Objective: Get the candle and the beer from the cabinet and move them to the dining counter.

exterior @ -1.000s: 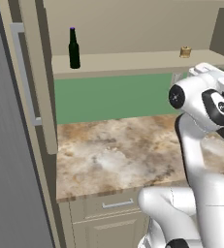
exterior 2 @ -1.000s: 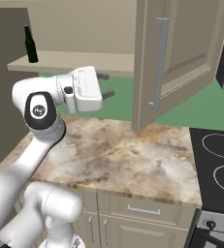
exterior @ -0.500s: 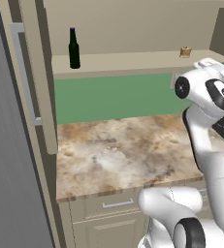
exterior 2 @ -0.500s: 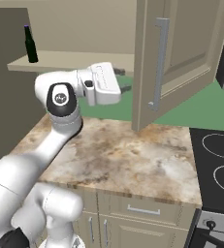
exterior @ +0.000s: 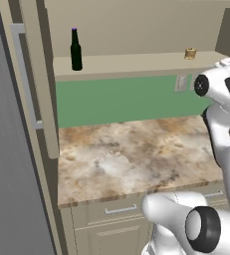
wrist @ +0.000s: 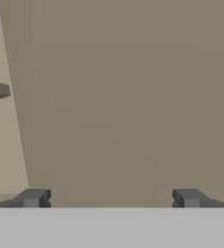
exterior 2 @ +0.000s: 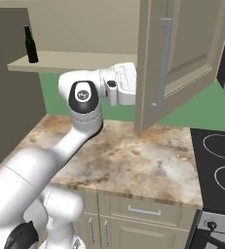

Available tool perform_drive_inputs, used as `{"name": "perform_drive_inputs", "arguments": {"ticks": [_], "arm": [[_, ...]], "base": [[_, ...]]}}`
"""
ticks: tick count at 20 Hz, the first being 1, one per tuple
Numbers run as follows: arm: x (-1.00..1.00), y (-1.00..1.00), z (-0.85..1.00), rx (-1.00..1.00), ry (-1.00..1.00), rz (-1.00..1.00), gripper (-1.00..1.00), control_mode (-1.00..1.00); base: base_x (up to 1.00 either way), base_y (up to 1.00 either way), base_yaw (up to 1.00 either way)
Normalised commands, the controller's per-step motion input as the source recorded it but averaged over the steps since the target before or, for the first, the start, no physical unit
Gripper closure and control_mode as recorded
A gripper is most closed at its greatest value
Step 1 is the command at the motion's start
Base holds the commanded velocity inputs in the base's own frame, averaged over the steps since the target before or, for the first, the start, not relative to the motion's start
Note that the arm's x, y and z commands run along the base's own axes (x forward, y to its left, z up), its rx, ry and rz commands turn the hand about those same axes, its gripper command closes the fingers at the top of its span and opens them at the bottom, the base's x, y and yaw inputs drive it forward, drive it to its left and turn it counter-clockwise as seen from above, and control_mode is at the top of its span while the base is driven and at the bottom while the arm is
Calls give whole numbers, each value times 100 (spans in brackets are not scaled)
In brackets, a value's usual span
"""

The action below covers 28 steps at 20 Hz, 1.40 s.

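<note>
Since a second ago my arm has swung toward the right side of the cabinet (exterior 2: 182, 53); in the right base view the hand now sits just beside the inner edge of the open door (exterior 2: 155, 63), where before it was further left over the worktop (exterior: 131, 154). Nothing else has moved except the door, slightly to the right.

From the hand view, the gripper (wrist: 111, 198) has its two tips wide apart and nothing between them; ahead I see plain beige panel only, very close.

To do this reach well, I think I must turn the hand off the door face and bring it level with the shelf (exterior: 136, 63), then approach the candle (exterior: 189, 53) straight from the front, with the tips on both sides of it, and close only when it is centred. The door is the risk; a bump could swing it.

On the shelf, the beer (exterior: 75, 50) stands upright at the left end and the candle near the right end, well apart. Both are not yet taken
</note>
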Motion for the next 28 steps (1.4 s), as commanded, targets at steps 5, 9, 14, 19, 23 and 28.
{"name": "perform_drive_inputs", "arguments": {"ticks": [5,9,14,19,23,28], "arm": [[1,-44,0,0,0,-10,-100,-100],[0,-49,0,0,0,-10,-100,-100],[0,-61,0,0,0,-13,-100,-100],[0,-72,0,0,0,-4,-100,-100],[0,-74,0,0,0,0,-100,-100],[0,-65,0,0,0,0,-100,-100]], "base": [[0,0,0],[0,0,0],[0,0,0],[0,0,0],[0,0,0],[0,0,0]]}}
